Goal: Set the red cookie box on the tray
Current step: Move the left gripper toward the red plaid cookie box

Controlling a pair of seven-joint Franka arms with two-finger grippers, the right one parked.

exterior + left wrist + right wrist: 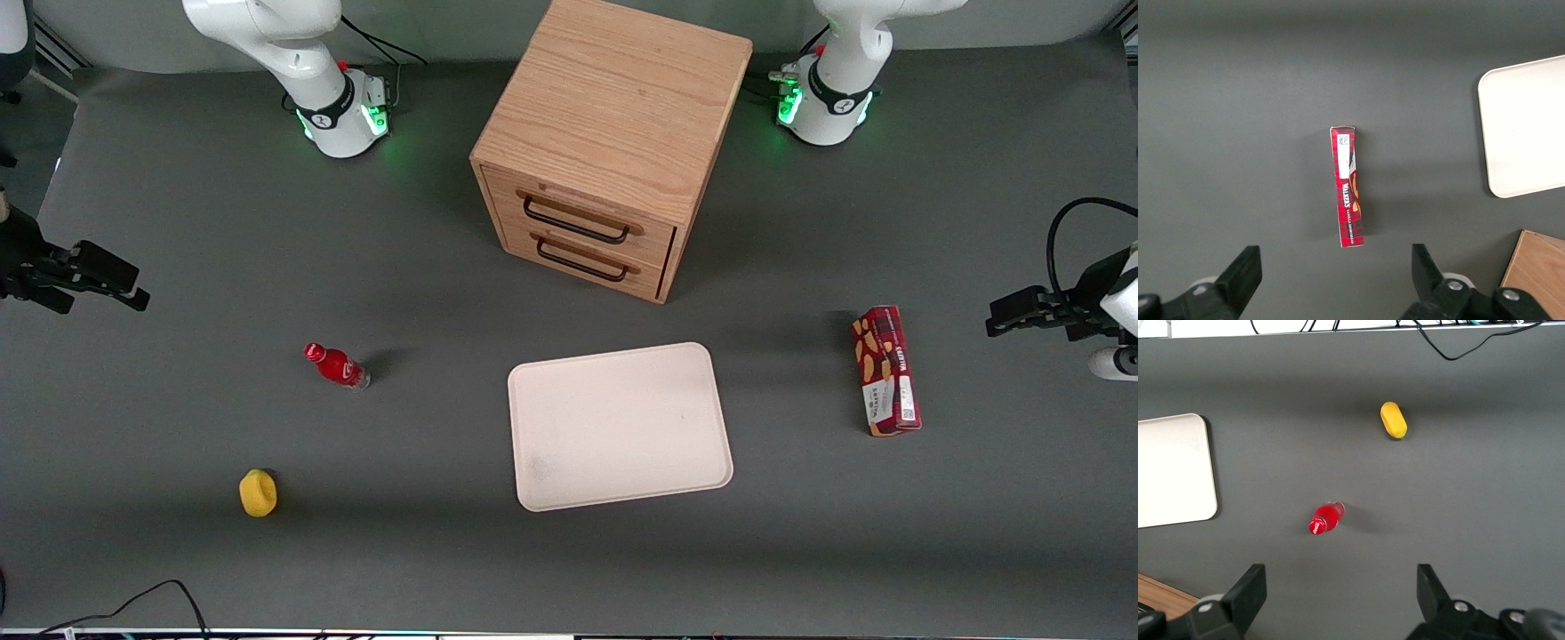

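The red cookie box [886, 370] is a long dark-red tartan carton lying on the grey table toward the working arm's end, beside the tray [619, 425]. The tray is a large flat cream-white rectangle and has nothing on it. The box also shows in the left wrist view [1348, 186], standing on a narrow side, with a corner of the tray [1521, 127]. My left gripper [1022, 313] hangs high above the table at the working arm's edge, apart from the box. It is open and empty, its fingers [1245, 275] spread wide.
A wooden two-drawer cabinet [608, 142] stands farther from the front camera than the tray, drawers shut. A small red bottle [336, 365] and a yellow object [258, 492] lie toward the parked arm's end. A cable [133, 600] runs along the table's near edge.
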